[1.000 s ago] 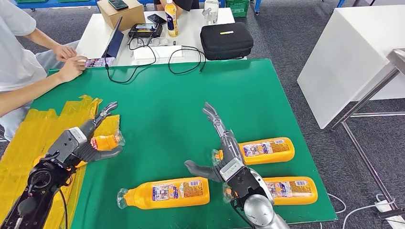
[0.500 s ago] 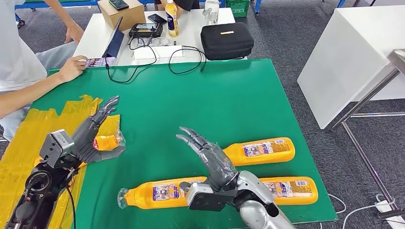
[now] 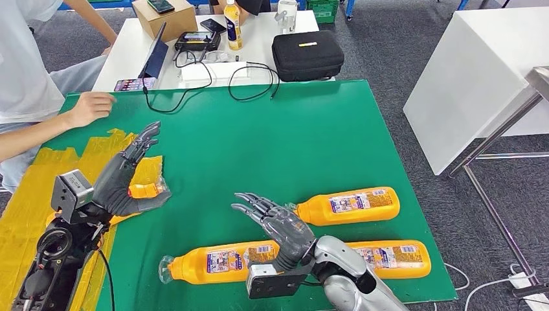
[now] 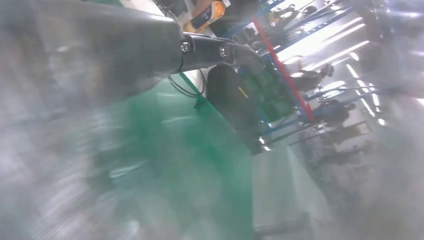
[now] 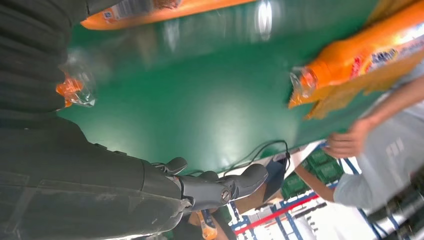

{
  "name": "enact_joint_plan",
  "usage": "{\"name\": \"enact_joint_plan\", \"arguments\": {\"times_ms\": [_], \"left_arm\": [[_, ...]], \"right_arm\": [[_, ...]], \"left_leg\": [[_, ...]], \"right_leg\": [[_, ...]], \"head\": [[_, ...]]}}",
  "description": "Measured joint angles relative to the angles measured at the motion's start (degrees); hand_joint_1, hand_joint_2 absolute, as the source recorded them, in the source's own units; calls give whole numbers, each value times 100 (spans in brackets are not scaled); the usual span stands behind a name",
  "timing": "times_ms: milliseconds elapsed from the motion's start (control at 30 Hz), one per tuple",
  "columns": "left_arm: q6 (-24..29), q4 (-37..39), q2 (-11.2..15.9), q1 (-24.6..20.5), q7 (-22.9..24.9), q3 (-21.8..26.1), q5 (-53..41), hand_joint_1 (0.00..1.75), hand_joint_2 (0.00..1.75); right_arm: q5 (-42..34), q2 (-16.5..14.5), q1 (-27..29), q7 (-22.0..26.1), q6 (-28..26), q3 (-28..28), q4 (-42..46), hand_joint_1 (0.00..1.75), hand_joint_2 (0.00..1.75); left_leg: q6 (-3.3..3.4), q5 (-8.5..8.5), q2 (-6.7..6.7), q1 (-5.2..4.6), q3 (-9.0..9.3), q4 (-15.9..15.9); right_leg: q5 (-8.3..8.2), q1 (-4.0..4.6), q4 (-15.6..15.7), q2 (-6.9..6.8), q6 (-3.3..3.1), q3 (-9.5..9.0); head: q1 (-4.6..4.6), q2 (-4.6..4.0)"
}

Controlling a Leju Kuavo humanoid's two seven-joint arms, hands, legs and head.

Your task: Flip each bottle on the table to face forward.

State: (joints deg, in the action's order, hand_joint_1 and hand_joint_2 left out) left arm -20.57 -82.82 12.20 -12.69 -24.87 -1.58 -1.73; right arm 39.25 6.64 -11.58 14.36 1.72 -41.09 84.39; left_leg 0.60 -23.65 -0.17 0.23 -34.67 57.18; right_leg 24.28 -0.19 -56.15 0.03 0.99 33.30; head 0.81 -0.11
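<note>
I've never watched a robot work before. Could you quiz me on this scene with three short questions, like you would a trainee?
1. True or false: the right hand is gripping a bottle.
2. How many orange bottles lie on the green table?
A. two
B. four
C. six
3. Fill in: the left hand is at the bottle by the yellow ____.

Key: 1 false, its fingers are spread above the near bottle; 2 B; 3 sheet.
</note>
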Motion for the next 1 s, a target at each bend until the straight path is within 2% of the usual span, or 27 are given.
{"name": "enact_joint_plan", "arguments": {"times_ms": [200, 333, 400, 667, 1000], "left_arm": [[-58, 0, -52, -21, -20, 40, 214, 0, 175], [-394, 43, -509, -98, 25, 355, 1351, 0, 175], [-457, 90, -661, -117, 73, 402, 1512, 0, 175], [-496, 178, -813, -190, 142, 400, 1573, 0, 175], [-485, 383, -976, -378, 228, 272, 1658, 0, 175]], "right_arm": [[84, 46, -109, -45, 95, -125, -102, 0, 175], [231, 72, -581, -221, 179, -786, -1006, 0, 175], [229, -47, -671, -324, 156, -915, -1372, 0, 175], [223, -341, -783, -416, 163, -1004, -1862, 0, 175], [244, -1076, -1153, -561, 127, -1168, -3054, 2, 175]], "left_leg": [[0, 0, 1, 0, 0, 0], [0, 0, 0, 0, -1, 0], [0, 0, 0, 0, -1, 1], [0, 1, 1, 1, 0, 0], [0, 1, 4, 1, 6, 0]], "right_leg": [[0, 0, 0, 0, 0, 1], [0, 0, 0, 0, 0, -1], [0, 0, 0, 0, 0, 0], [0, 2, -1, 0, 0, 1], [0, 2, -1, 3, 0, -1]], "head": [[-1, 2], [0, 2], [0, 2], [0, 2], [1, 2]]}}
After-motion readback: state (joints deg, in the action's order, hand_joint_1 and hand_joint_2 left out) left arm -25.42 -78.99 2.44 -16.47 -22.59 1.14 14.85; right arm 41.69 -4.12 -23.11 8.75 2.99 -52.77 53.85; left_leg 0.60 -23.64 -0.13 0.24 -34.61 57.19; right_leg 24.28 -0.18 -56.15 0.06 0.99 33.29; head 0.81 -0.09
